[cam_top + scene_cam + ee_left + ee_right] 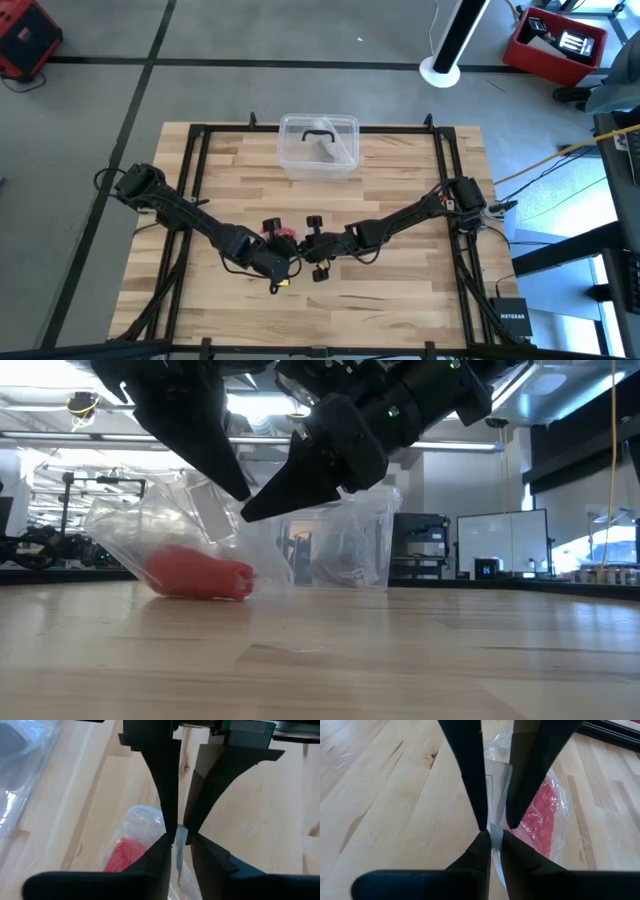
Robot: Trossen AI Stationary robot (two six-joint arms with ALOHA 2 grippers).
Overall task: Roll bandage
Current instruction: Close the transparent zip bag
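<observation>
Our bandage [198,574] lies still sealed in its clear wrapper [498,795] on the table [400,290], just beyond our fingertips. Both the left gripper [179,836] and right gripper [492,831] pinch the wrapper's edge, jaws narrow. Unwrapping and rolling remain.

Bright, even overhead light; soft shadows, blurred near fingers [160,785].
</observation>
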